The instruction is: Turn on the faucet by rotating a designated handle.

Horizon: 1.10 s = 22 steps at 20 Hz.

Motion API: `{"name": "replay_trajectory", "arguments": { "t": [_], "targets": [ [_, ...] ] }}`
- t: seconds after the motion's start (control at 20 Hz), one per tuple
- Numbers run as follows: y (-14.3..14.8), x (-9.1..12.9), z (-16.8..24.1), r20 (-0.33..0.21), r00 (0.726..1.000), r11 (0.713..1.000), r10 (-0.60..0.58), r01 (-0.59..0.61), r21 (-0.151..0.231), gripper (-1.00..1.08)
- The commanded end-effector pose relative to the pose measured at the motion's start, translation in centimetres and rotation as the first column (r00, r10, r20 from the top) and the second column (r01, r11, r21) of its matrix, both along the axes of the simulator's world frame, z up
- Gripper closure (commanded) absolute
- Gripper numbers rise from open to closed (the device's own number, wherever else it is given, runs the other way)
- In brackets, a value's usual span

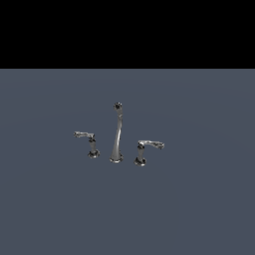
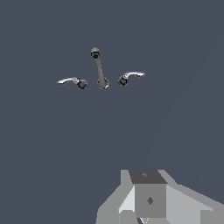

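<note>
The chrome faucet stands on the flat grey surface, its tall curved spout (image 1: 117, 134) (image 2: 100, 69) in the middle. The handle (image 1: 149, 146) (image 2: 131, 75), a lever with a broad bright blade, stands on the exterior view's right of the spout. A thinner lever (image 1: 85, 135) (image 2: 70, 81) stands on the other side. My arm does not appear in the exterior view. In the wrist view only grey blocky parts of my gripper (image 2: 148, 201) show at the picture's edge, far from the faucet. Its fingertips are out of sight, and nothing is seen held.
A plain grey-blue floor (image 1: 199, 209) spreads around the faucet on all sides. Beyond its far edge the background is black.
</note>
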State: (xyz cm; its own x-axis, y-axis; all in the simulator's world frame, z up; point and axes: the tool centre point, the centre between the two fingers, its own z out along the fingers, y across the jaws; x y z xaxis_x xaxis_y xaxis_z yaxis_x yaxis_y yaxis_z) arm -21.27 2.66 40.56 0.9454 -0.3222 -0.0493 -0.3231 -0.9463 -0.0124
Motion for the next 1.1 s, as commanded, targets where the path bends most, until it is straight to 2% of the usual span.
{"name": "replay_trajectory", "arguments": {
  "t": [0.0,0.25,0.5,0.75,1.05],
  "targets": [
    [0.2,1.0,-1.5,0.001,0.998,0.998,-0.069,0.069,-0.002,1.08],
    [0.3,3.0,-4.5,0.002,0.979,0.979,-0.206,0.206,-0.006,1.08],
    [0.1,5.1,-7.6,0.005,0.941,0.941,-0.338,0.338,-0.009,1.08],
    [-0.4,7.1,-10.6,0.007,0.886,0.886,-0.463,0.463,-0.012,1.08],
    [-1.3,9.3,-14.1,0.011,0.801,0.801,-0.599,0.599,-0.015,1.08]
  ]
}}
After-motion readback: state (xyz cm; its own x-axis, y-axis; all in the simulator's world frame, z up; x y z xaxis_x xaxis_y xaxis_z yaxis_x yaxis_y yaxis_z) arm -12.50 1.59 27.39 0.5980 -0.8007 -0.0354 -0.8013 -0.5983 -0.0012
